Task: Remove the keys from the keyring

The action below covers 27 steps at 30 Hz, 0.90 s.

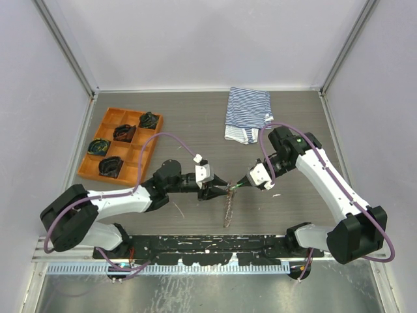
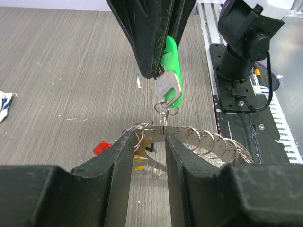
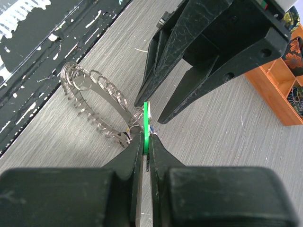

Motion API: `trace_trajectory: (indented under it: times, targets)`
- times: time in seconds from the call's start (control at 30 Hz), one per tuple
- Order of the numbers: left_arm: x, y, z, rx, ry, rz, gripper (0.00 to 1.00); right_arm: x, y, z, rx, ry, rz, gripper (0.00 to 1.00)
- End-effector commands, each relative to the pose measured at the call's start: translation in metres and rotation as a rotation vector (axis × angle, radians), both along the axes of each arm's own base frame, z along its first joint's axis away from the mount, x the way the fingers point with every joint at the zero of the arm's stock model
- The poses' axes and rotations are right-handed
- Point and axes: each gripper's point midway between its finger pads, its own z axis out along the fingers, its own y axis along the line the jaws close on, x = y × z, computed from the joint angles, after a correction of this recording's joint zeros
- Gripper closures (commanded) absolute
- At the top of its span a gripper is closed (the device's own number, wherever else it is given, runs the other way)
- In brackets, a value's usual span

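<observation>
The keyring (image 2: 208,142) is a flat metal band loop with several small split rings along it; it also shows as a thin strip between the arms (image 1: 228,208). My left gripper (image 2: 147,142) holds the loop's end between its fingers, well above the table. A green key (image 2: 171,66) hangs from a small ring on the band. My right gripper (image 3: 147,137) is shut on its green head (image 3: 146,118), right above the left fingertips. A red key head (image 2: 101,147) and a yellow one (image 2: 137,166) peek out beside the left finger.
An orange tray (image 1: 144,156) with dark bundles stands at the back left. A striped blue-white cloth (image 1: 247,114) lies at the back centre. The black base rail (image 1: 208,246) runs along the near edge, close to the keyring's hanging end.
</observation>
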Motion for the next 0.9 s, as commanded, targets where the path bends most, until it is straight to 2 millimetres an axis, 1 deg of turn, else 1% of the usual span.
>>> trace_trajectory:
  times: [0.0,0.27,0.73,0.87]
  targets:
    - [0.008,-0.007,0.031,-0.103,-0.055,0.013,0.66,0.004,0.005,0.020,0.058,-0.030,0.002,0.99]
    - [0.003,-0.009,0.032,-0.121,-0.035,-0.010,0.70,0.004,0.006,0.019,0.057,-0.027,0.002,0.99]
    - [-0.003,-0.011,0.020,-0.095,-0.001,-0.046,0.72,0.005,0.005,0.019,0.056,-0.026,-0.003,0.99]
    - [-0.003,-0.011,0.018,-0.090,0.009,-0.046,0.76,0.005,0.005,0.019,0.056,-0.025,-0.003,0.99]
